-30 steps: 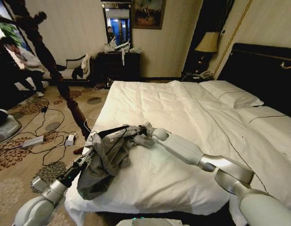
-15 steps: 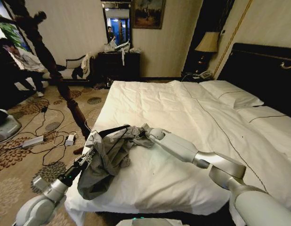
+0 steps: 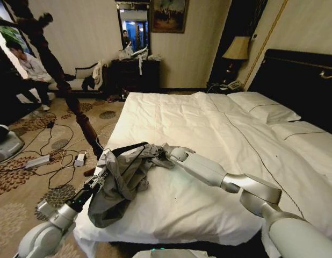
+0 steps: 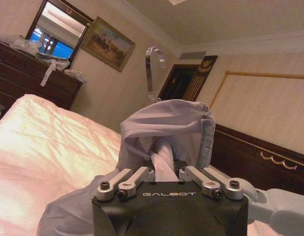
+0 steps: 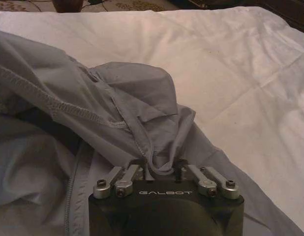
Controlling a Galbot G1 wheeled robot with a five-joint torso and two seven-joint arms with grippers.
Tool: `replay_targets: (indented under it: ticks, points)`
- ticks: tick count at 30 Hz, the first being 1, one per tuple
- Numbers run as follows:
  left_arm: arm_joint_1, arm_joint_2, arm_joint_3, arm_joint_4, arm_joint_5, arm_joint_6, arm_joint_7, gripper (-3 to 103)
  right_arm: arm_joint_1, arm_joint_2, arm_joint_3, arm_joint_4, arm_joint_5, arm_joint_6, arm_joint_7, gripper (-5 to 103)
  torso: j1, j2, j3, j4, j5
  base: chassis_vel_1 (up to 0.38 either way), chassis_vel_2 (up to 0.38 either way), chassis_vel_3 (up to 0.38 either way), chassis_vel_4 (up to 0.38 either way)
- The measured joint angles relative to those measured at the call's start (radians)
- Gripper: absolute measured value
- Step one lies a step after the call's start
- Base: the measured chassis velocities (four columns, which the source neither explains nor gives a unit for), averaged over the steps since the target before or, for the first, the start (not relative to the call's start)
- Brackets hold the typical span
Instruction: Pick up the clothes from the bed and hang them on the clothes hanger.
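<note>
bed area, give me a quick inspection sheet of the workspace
surface: white bed, duvet creased
job's things: grey shirt draped on black hanger at the bed's near left corner
clutter: nothing seen on the bed
grippers: left gripper at the hanger's neck, cloth between its jaws; right gripper closing on the shirt
cables: cords and power strip on the carpet
surroundings: coat stand, dresser, lamp

Thin, creased matt grey cloth of the shirt (image 5: pixel 117 98) bunches against my matt black plastic right gripper (image 5: pixel 164 169); the hanger's polished metal hook (image 4: pixel 151 69) gleams above the bed's (image 3: pixel 219 140) smooth white cotton duvet.
</note>
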Motion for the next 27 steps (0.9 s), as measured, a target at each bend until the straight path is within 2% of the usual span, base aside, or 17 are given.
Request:
replay_targets:
  ticks: [8,16,27]
  points:
    - [0.004,-0.001,-0.003,-0.001,-0.001,0.0,0.0,15,-0.003,-0.013,-0.003,0.011,-0.001,0.003,-0.002,2,0.0,0.0,0.0,0.0,0.0,0.0,0.0,0.0,0.0]
    - [0.008,0.0,0.0,-0.007,0.003,0.0,0.0,15,-0.018,-0.011,0.043,0.016,0.039,0.005,0.039,0,0.0,0.0,0.0,0.0,0.0001,0.0,0.0,0.0,0.0]
    - [0.061,0.011,-0.021,-0.026,0.014,-0.01,0.021,15,-0.022,-0.009,0.174,0.058,0.154,0.006,0.127,0,0.0,0.0,0.0,0.0001,0.0001,0.0,0.0,0.0,0.0]
